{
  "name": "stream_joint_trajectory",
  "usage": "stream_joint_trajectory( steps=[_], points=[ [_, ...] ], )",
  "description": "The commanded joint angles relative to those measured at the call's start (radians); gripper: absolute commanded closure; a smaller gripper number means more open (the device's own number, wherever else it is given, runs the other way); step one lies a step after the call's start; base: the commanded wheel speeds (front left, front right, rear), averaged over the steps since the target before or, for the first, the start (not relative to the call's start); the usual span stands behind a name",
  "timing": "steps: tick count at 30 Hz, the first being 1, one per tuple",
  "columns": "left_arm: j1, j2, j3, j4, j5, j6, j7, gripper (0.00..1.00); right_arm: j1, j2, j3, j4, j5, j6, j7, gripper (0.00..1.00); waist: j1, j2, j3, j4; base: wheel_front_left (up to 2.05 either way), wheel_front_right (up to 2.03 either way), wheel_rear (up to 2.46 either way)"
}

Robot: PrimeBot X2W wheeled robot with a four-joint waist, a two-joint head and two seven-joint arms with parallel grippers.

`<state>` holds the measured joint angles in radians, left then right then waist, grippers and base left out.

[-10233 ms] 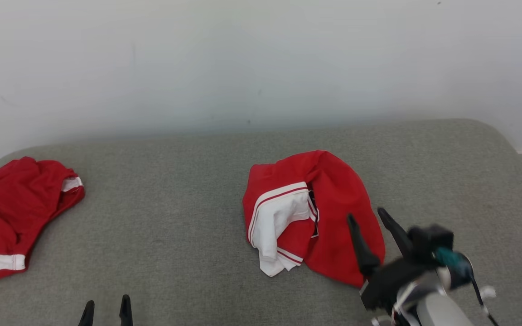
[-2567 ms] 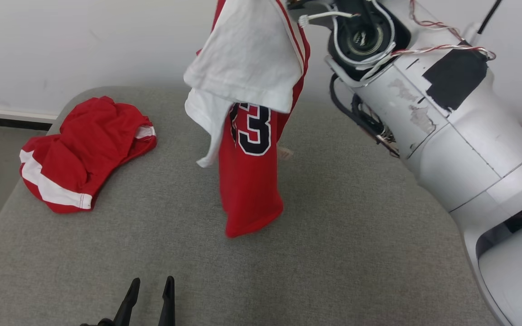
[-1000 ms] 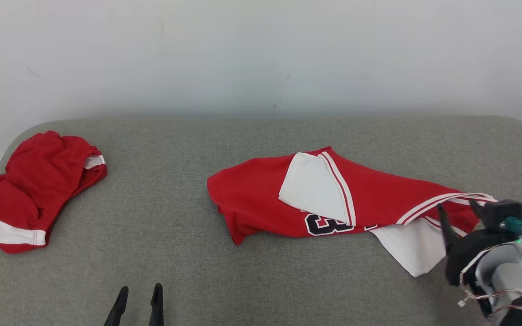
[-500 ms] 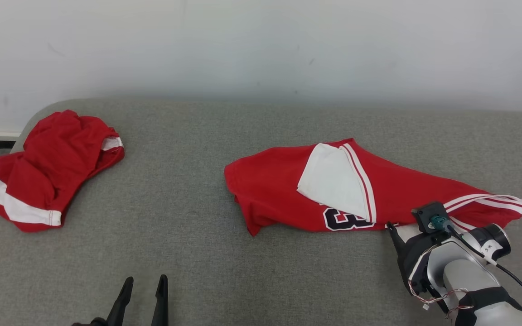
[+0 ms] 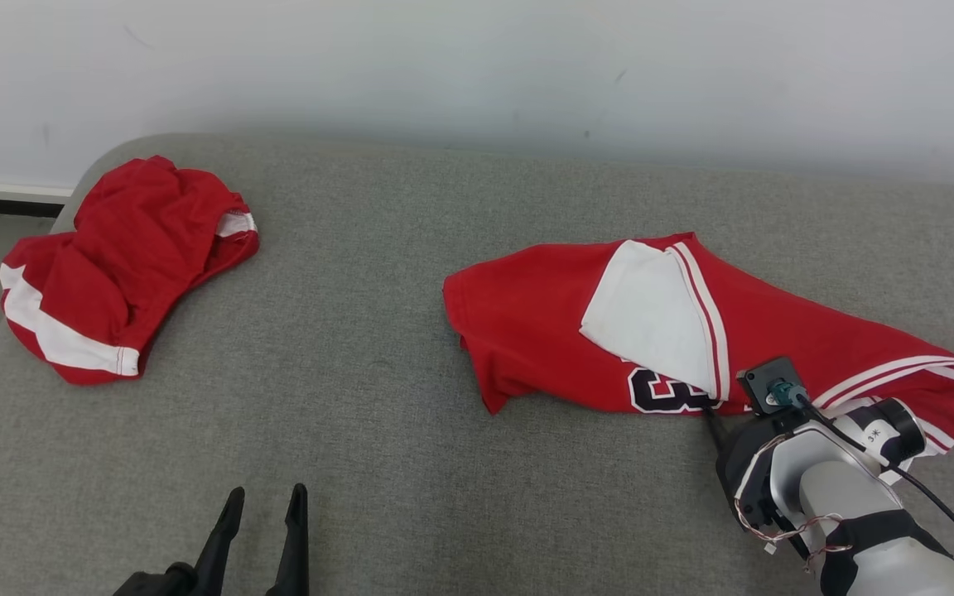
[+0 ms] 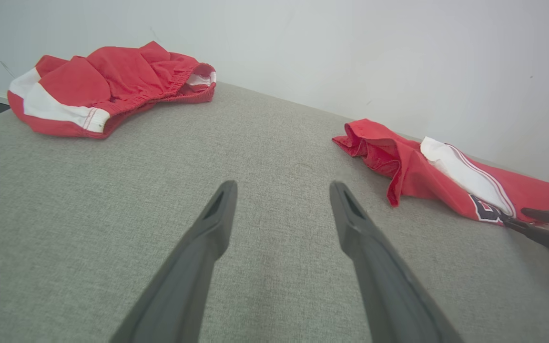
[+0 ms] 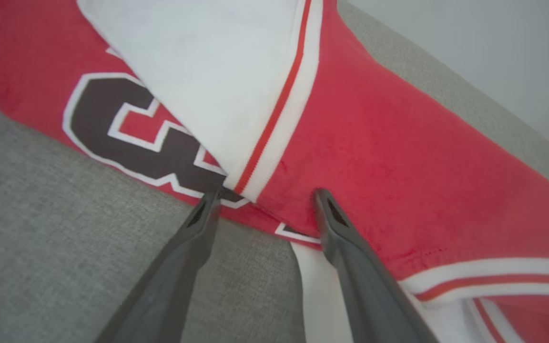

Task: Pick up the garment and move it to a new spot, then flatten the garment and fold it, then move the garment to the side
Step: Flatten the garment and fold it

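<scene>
On grey, seemingly padded surface (image 5: 361, 348), red jersey (image 5: 543, 331), white wall (image 5: 477, 66) behind

A red jersey (image 5: 543, 331) lies stretched across the right half of the grey cushion (image 5: 378, 430), with a white panel (image 5: 651, 319) folded over its middle (a black numeral peeks out beneath it). The right gripper (image 5: 719, 411) is at the jersey's near edge, by that numeral. The left gripper (image 5: 267, 494) sits at the near left, fingers parted. Crumpled red shorts (image 5: 129, 265) lie at the far left.
</scene>
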<state>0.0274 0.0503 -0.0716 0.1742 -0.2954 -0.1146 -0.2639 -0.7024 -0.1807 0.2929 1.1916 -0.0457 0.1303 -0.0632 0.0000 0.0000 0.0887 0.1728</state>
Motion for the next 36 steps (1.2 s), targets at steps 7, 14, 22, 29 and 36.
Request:
stream_joint_trajectory(
  steps=[7, 14, 22, 29, 36],
  points=[
    [-0.022, 0.0, -0.001, 0.007, -0.001, -0.002, -0.001, 0.0, -0.028, -0.009, -0.054, 0.004, -0.011, 0.001, -0.008, 0.0, 0.0, 0.0, 0.01, 0.01, 0.0, 0.0, 0.0],
    [-0.023, 0.0, -0.007, 0.007, 0.001, -0.004, -0.001, 0.0, -0.046, -0.02, -0.119, 0.01, -0.044, 0.001, 0.005, 0.0, 0.0, 0.0, 0.018, 0.022, 0.0, 0.0, 0.0],
    [-0.017, 0.0, -0.006, 0.004, 0.004, -0.007, -0.001, 0.0, -0.062, -0.027, -0.199, 0.0, -0.091, 0.001, 0.009, 1.0, 0.0, 0.0, 0.024, 0.035, 0.0, 0.0, 0.0],
    [0.005, 0.0, 0.001, 0.011, 0.005, -0.005, -0.001, 0.0, 0.02, -0.035, -0.281, -0.052, -0.131, 0.001, -0.091, 1.0, 0.0, 0.0, -0.013, 0.033, 0.0, 0.0, 0.0],
    [0.051, 0.0, 0.035, -0.004, 0.015, 0.0, -0.001, 0.0, 0.214, -0.066, -0.343, -0.165, -0.12, 0.001, -0.156, 1.0, 0.0, 0.0, -0.064, -0.035, 0.0, 0.0, 0.0]
  ],
)
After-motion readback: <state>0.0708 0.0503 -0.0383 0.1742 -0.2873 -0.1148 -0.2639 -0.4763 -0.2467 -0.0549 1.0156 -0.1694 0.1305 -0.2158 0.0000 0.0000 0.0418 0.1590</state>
